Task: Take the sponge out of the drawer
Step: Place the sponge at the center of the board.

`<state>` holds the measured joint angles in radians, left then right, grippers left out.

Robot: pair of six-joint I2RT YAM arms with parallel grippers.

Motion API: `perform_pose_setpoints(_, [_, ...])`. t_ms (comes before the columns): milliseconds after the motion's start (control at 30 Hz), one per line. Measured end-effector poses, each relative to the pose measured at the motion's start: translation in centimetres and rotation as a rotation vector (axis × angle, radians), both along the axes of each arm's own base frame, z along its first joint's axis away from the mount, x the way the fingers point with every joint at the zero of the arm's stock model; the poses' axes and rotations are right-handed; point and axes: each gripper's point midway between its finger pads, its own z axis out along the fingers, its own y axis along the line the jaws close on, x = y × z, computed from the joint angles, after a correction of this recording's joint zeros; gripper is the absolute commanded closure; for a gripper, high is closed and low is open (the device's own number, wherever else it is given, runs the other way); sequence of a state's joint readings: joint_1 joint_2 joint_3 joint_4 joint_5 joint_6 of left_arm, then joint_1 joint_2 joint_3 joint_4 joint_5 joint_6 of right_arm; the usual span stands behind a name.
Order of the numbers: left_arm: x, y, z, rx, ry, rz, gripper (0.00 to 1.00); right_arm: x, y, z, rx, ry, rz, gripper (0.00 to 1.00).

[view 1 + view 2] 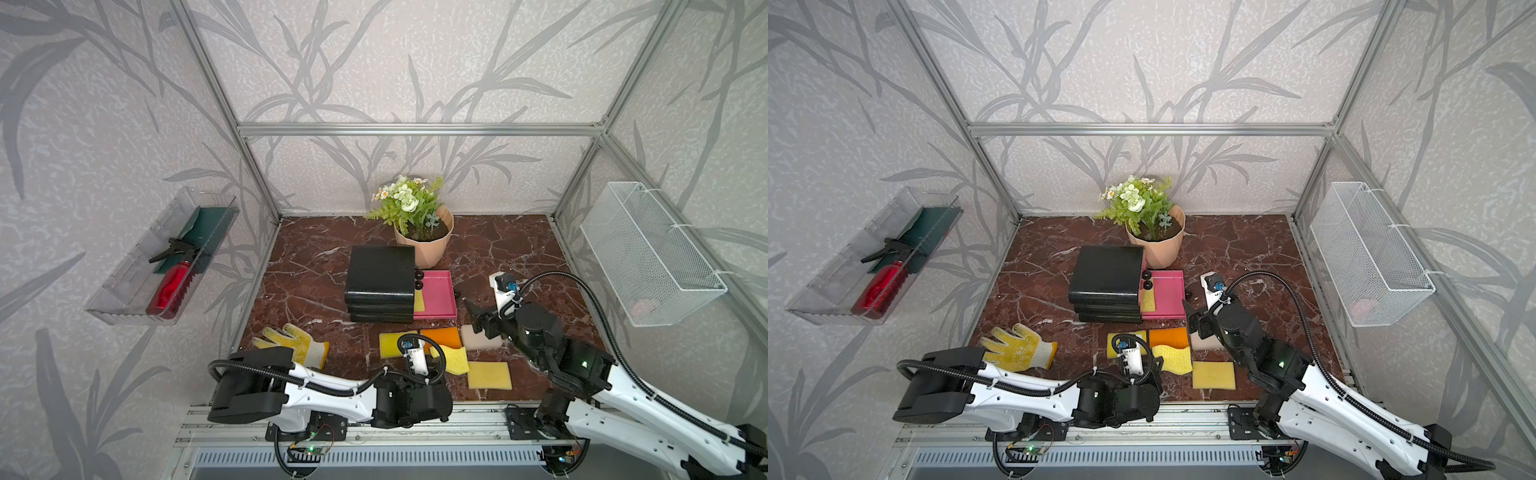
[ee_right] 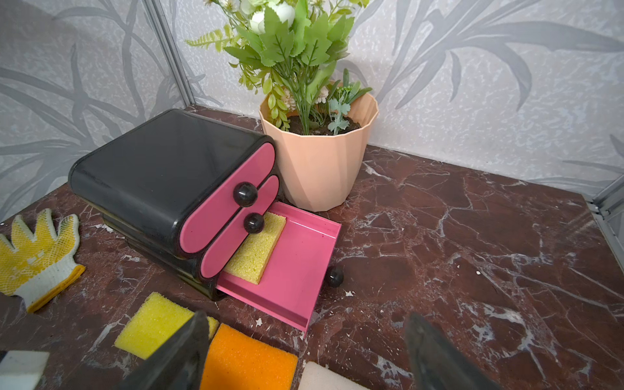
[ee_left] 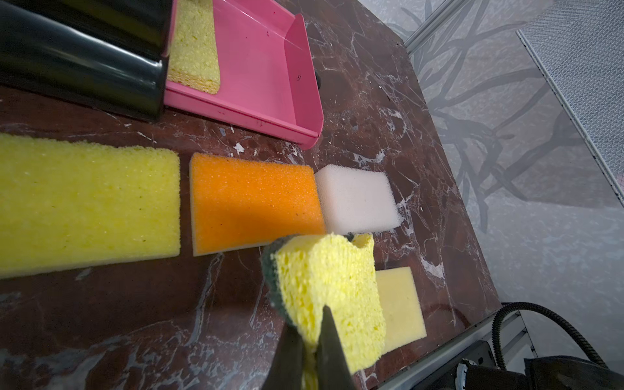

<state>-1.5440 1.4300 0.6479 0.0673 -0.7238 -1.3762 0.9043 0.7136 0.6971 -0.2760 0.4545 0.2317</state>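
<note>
The left gripper (image 3: pixel 312 317) jaws clamp a yellow sponge (image 3: pixel 327 277) at lower centre, seemingly clear of the worktop (image 3: pixel 135 320); setting it down looks next. A second sponge (image 2: pixel 256 250) lies in the open pink drawer (image 2: pixel 297 263), mid-frame; the right gripper (image 2: pixel 307 317) jaws stand apart nearby.

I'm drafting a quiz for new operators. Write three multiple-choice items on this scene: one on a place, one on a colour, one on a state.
1. The stowed sponge lies in: A) top drawer B) bottom drawer C) middle drawer
2. Between the yellow sponge and white sponge lies a sponge coloured: A) blue B) black C) orange
3. The left gripper is: A) open B) shut on a green-backed sponge C) shut on a cup
Answers: B, only that drawer is pulled out, sponge showing; C, the orange sponge sits between them; B, jaws pinch it.
</note>
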Motion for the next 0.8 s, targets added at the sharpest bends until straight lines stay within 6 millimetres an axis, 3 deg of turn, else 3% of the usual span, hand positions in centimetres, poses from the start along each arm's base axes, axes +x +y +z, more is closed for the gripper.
perform_pose_setpoints(333, [-0.9, 0.3, -1.4, -0.014, 0.098, -0.004, 1.00, 0.6, -0.5, -1.0, -0.016, 0.019, -0.025, 0.11])
perform_pose_setpoints(800, [-1.6, 0.4, -6.3, 0.014, 0.274, 0.030, 1.00, 0.8, -1.4, -1.7, -0.006, 0.026, -0.047, 0.10])
